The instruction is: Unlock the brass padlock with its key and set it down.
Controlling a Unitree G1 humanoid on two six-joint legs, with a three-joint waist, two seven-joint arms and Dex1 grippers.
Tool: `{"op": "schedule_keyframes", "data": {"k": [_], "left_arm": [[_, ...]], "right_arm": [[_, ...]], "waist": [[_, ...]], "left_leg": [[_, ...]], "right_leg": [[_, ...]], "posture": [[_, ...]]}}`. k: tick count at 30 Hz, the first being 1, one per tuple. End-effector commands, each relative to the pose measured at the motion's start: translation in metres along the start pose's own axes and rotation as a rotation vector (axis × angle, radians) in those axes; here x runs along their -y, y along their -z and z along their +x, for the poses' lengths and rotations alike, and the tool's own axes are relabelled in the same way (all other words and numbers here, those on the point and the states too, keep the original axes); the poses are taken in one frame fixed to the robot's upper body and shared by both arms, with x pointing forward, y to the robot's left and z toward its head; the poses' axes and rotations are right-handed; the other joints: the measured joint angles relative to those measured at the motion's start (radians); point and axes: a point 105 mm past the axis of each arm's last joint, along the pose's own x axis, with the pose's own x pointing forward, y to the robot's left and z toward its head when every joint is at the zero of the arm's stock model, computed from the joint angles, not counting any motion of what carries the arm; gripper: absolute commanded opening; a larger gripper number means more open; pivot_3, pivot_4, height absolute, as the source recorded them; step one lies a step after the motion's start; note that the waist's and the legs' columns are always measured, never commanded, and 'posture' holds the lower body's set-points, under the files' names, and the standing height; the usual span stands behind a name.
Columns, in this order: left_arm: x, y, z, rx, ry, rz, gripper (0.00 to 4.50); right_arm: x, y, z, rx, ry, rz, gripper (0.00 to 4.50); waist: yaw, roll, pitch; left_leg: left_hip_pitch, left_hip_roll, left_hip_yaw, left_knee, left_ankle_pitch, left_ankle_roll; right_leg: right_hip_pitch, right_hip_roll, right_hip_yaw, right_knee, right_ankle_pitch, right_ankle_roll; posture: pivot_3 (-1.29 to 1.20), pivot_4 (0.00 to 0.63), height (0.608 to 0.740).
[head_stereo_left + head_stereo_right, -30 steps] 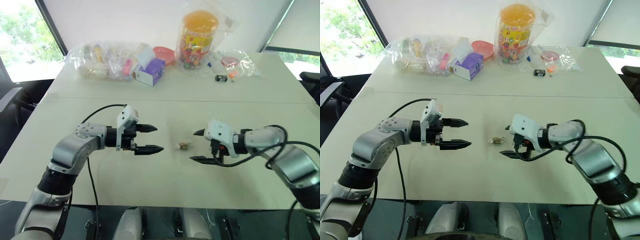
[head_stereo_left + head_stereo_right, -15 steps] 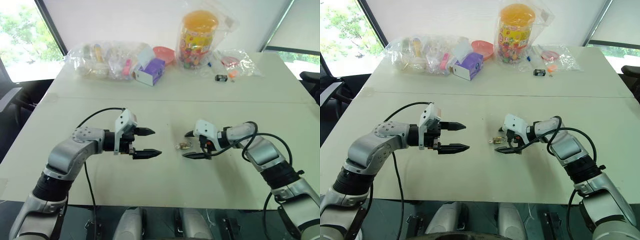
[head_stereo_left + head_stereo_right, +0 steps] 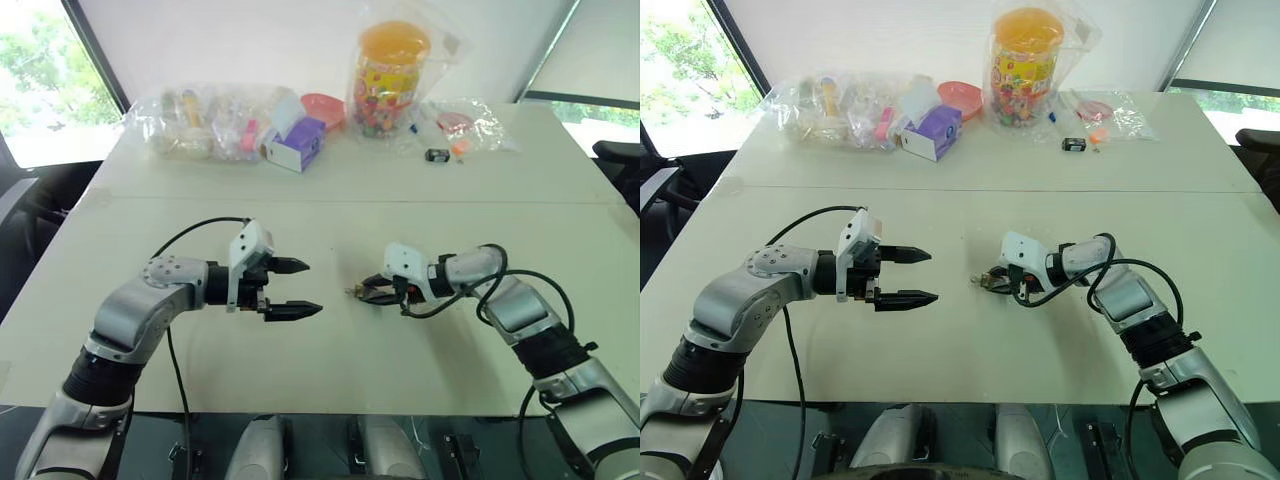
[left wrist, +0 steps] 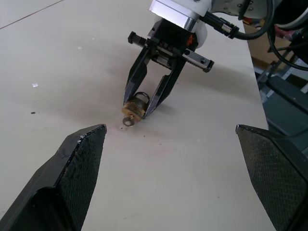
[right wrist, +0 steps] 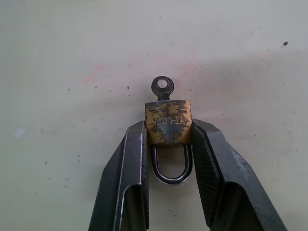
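Note:
The brass padlock (image 5: 168, 123) lies on the pale table (image 3: 330, 370), silvery shackle (image 5: 172, 171) toward my right wrist. Its key (image 5: 162, 86) sits in the keyhole, ring head sticking out on the far side. My right gripper (image 5: 168, 129) is shut on the padlock, one finger against each side of the brass body. From the left wrist view, the padlock (image 4: 134, 107) sits low between those black fingers, on the table. My left gripper (image 3: 312, 287) hovers open a short way to the padlock's left, pointing at it, nothing between its fingers.
Along the table's far side stand clear bags of small items (image 3: 205, 120), a purple-and-white box (image 3: 297, 143), a pink bowl (image 3: 325, 105) and a bagged orange-lidded jar (image 3: 393, 75). A small black item with orange bits (image 3: 440, 154) lies at the far right.
My right gripper has moved left and down to the padlock and shut its fingers on the brass body. The left gripper has stayed where it was, open.

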Motion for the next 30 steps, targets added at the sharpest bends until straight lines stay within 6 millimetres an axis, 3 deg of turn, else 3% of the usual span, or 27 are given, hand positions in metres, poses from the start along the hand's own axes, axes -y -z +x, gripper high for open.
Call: {"op": "schedule_keyframes", "data": {"k": [1,4,8,21,25,30], "left_arm": [[-0.002,-0.012,0.001,0.041,0.020,-0.002,4.50],[-0.006,-0.017,0.005,0.057,0.045,-0.016,4.50],[-0.008,-0.023,0.010,0.077,0.079,-0.030,4.50],[-0.007,-0.030,0.022,0.107,0.141,-0.037,4.50],[-0.005,-0.026,0.028,0.100,0.145,-0.024,2.68],[-0.005,-0.025,0.036,0.107,0.146,-0.023,2.68]], "right_arm": [[0.000,-0.022,-0.012,0.002,0.120,-0.232,0.68],[-0.015,-0.053,-0.031,0.058,0.196,-0.455,0.68],[-0.027,-0.075,-0.047,0.085,0.269,-0.580,0.68],[-0.032,-0.090,-0.051,0.064,0.295,-0.663,0.68],[-0.034,-0.093,-0.050,0.067,0.285,-0.672,0.68],[-0.035,-0.096,-0.050,0.069,0.279,-0.685,0.68]], "waist": [[0.001,0.000,0.000],[0.006,0.000,0.000],[0.002,0.000,0.000],[0.001,0.000,0.000],[0.000,0.000,0.000],[0.001,0.000,0.000]], "left_leg": [[0.000,0.000,0.000,0.000,0.000,0.000],[-0.002,-0.001,0.000,0.000,0.000,0.000],[-0.001,-0.001,0.000,0.000,0.000,0.000],[-0.001,-0.001,0.000,0.000,0.000,0.000],[-0.001,-0.001,0.000,0.000,0.000,0.000],[-0.001,-0.001,0.000,0.000,0.000,0.000]], "right_leg": [[0.000,0.000,0.000,0.000,0.000,0.000],[-0.002,0.000,0.000,0.001,0.000,0.000],[-0.002,0.000,0.000,0.001,0.000,0.000],[-0.001,0.001,0.000,0.001,0.000,0.000],[-0.001,0.001,0.000,0.001,0.000,0.000],[-0.001,0.001,0.000,0.001,0.000,0.000]], "posture": [[0.00,0.150,0.735],[0.00,0.150,0.735],[0.00,0.150,0.735],[0.00,0.150,0.735],[0.00,0.150,0.735],[0.00,0.150,0.735]]}}
